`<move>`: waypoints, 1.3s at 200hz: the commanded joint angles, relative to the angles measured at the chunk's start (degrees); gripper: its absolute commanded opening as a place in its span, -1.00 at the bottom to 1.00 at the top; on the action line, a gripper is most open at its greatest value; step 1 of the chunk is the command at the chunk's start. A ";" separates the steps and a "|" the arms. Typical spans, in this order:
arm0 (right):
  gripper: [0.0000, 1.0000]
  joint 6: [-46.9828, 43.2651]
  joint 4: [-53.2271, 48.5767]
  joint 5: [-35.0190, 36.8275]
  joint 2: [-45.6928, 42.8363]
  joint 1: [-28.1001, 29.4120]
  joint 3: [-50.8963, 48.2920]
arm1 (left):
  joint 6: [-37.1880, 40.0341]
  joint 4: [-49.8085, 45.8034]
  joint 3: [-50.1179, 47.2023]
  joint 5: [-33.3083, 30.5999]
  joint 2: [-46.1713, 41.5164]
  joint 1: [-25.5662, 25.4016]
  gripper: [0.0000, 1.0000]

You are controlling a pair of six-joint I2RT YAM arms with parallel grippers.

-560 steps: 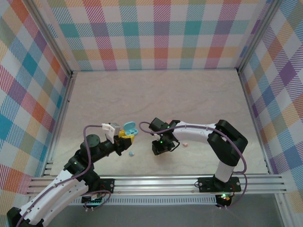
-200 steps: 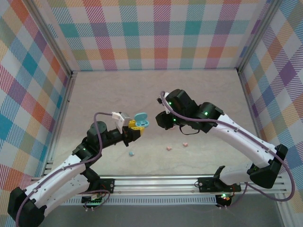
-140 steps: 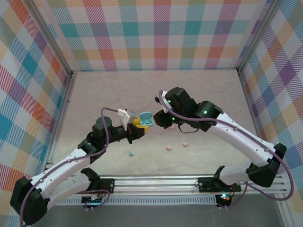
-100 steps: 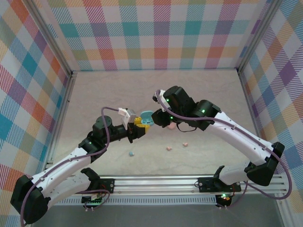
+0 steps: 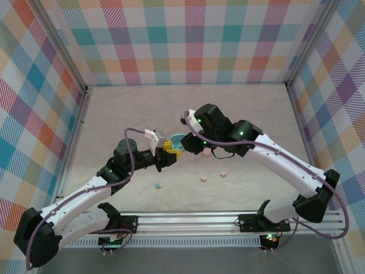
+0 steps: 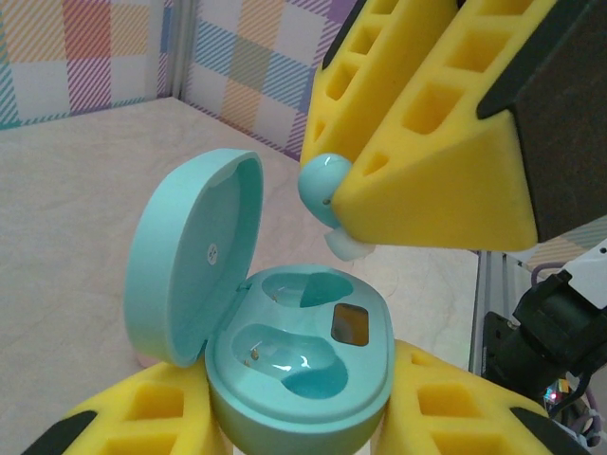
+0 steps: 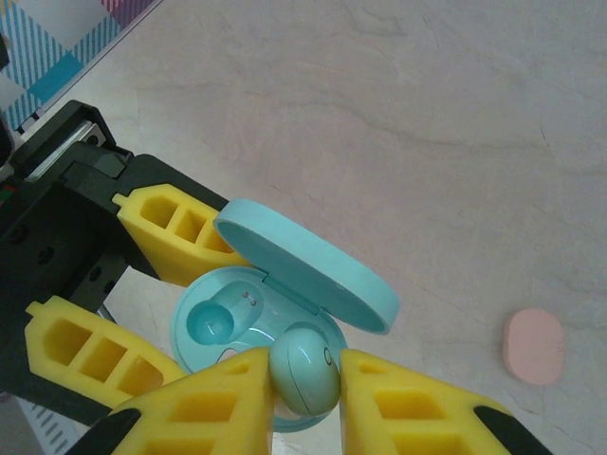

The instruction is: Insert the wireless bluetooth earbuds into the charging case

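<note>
Both arms have swung inward and met over the counter [image 5: 239, 114]. My left jaws are clamped on the open light blue charging case [image 6: 299, 379]. My right jaws pinch a light blue earbud [image 7: 304, 369] just above its wells, at 1 o'clock in the left wrist view. I judge misalignment the main risk: a tilted bud could jam on the rim, slip free, or shove the case askew. At 6 o'clock of the case, a spare blue earbud [image 5: 158, 185] and two pink earbuds [image 5: 203, 178] lie loose.

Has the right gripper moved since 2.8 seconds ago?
Yes. The right gripper has gone away from the front rail, toward the back wall, to the open blue case, holding a blue earbud.
</note>
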 commanded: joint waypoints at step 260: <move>-0.42 -7.04 0.89 -7.89 -0.51 -0.30 -2.26 | -0.62 2.99 3.40 0.46 0.49 -1.38 -0.52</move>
